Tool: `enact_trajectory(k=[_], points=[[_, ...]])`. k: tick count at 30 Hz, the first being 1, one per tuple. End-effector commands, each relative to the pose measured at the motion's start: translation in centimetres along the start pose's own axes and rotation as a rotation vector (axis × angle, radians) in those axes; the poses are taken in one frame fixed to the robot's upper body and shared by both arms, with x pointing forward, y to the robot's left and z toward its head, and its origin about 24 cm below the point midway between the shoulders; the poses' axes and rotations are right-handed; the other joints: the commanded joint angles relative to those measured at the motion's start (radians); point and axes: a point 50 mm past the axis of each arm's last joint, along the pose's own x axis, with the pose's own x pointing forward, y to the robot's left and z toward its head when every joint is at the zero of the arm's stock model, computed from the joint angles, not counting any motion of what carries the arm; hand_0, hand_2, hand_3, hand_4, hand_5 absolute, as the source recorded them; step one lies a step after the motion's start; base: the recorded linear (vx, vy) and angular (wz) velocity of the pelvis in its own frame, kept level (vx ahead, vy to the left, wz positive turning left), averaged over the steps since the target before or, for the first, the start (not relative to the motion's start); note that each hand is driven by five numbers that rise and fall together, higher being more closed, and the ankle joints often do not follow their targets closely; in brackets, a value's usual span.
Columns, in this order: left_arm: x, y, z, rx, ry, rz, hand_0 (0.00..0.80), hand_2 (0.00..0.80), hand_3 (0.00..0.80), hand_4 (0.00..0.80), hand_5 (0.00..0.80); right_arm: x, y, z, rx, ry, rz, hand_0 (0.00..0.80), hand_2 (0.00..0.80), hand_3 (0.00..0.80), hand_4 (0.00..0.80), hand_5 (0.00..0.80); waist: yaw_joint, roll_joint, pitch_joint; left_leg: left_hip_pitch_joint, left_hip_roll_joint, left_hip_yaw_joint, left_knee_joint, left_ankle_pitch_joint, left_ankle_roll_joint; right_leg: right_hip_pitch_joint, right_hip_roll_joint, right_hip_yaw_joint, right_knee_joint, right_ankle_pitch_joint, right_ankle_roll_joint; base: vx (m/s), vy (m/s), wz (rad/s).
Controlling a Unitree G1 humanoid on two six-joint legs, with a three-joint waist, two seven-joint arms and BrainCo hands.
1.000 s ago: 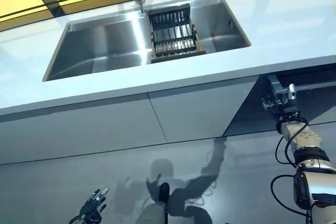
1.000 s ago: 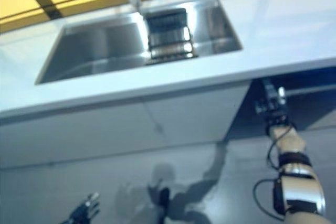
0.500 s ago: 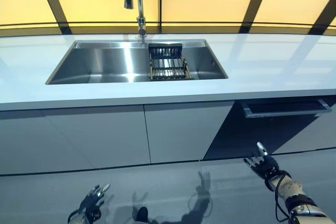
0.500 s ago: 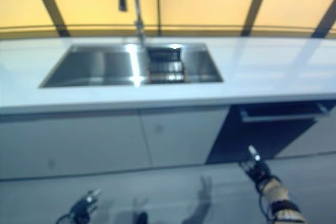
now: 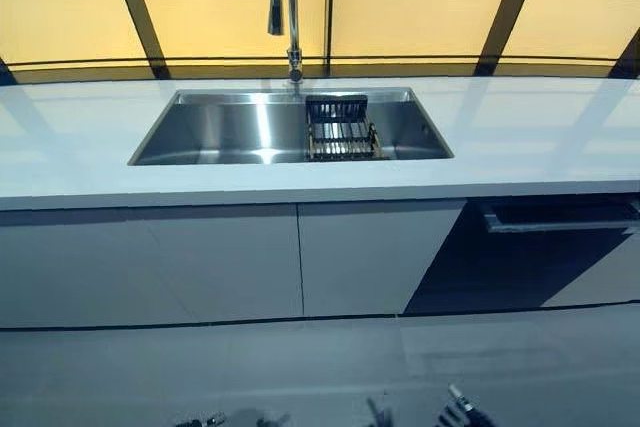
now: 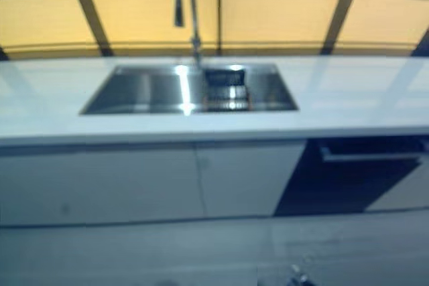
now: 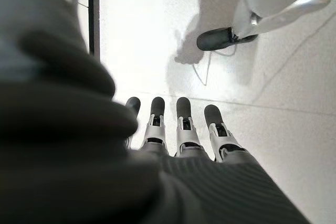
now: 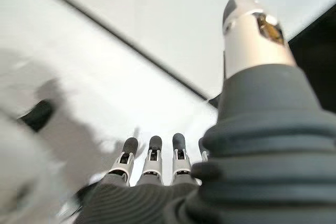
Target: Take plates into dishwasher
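Note:
No plate shows in any view. A dark dish rack [image 5: 341, 129] sits in the steel sink [image 5: 220, 132], right of its middle. The dark-fronted dishwasher [image 5: 540, 262] stands under the counter at the right, its door upright, with a bar handle [image 5: 560, 217] along the top. My right hand [image 8: 152, 167] hangs low over the floor, fingers straight and empty; only its tips [image 5: 458, 411] reach the bottom edge of the left eye view. My left hand [image 7: 181, 127] is open too, empty above the floor, and barely shows at the bottom left [image 5: 212, 420].
A tall faucet [image 5: 291, 7] rises behind the sink. The white counter [image 5: 520, 137] runs across the view, with pale cabinet doors [image 5: 200, 262] below it left of the dishwasher. Yellow panels with dark bars back the counter.
The camera has swung, so the whole picture shifted. My right hand has dropped from by the dishwasher handle to the bottom edge of view. The left hand has sunk nearly out of sight.

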Motion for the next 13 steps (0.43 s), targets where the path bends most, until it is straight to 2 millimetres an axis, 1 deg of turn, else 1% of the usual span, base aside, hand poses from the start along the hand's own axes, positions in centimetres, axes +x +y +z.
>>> enact_trajectory(k=[1,2,4,6,10,13], points=[[0.2,-1.4,-1.0,-0.088,0.011,-0.051,0.0,0.0,0.0,0.0,0.0,-0.1,-0.6,1.9,-0.192,-0.046,-0.082,0.0,0.0,0.0,0.0,0.0,0.028,0.061,0.01,0.076,-0.009,-0.02,0.004,-0.153,0.04,-0.065,0.07,-0.012,-0.051,0.079,-0.022,-0.059,0.134,-0.11],[0.2,-1.6,-1.3,-0.127,0.012,-0.056,0.0,0.0,0.0,0.0,0.0,0.0,-0.5,1.5,-0.208,-0.031,-0.09,0.0,0.0,0.0,0.0,0.0,0.031,0.062,0.009,0.076,-0.011,-0.017,0.004,-0.155,0.043,-0.064,0.07,-0.012,-0.056,0.082,-0.021,-0.057,0.103,-0.11],[0.2,-2.4,-1.9,-0.184,0.034,-0.088,0.0,0.0,0.0,0.0,0.0,0.1,-0.5,0.7,-0.269,0.002,-0.104,0.0,0.0,0.0,0.0,0.0,0.043,0.057,0.005,0.071,-0.016,-0.028,0.004,-0.159,0.05,-0.063,0.073,-0.006,-0.066,0.083,-0.019,-0.046,0.034,-0.08],[0.2,-2.9,-2.2,-0.19,0.033,-0.103,0.0,0.0,0.0,0.0,0.0,0.1,-0.4,0.2,-0.324,0.026,-0.099,0.0,0.0,0.0,0.0,0.0,0.052,0.05,0.001,0.069,-0.018,-0.031,0.004,-0.159,0.053,-0.062,0.074,-0.009,-0.069,0.084,-0.018,-0.035,0.005,-0.05],[0.3,-4.1,-2.4,-0.204,0.034,-0.124,0.0,0.0,0.0,0.0,0.0,0.4,0.5,-0.6,-0.346,0.068,-0.074,0.0,0.0,0.0,0.0,0.0,0.074,0.025,0.002,0.072,-0.021,-0.034,0.004,-0.164,0.058,-0.048,0.077,-0.013,-0.088,0.088,-0.012,-0.013,-0.032,-0.01],[0.3,-4.1,-2.4,-0.201,0.026,-0.126,0.0,0.0,0.0,0.0,0.0,0.6,1.0,-0.7,-0.352,0.07,-0.061,0.0,0.0,0.0,0.0,0.0,0.082,0.016,0.008,0.075,-0.017,-0.03,0.004,-0.165,0.057,-0.043,0.079,-0.015,-0.088,0.086,-0.011,0.001,-0.038,0.0]])
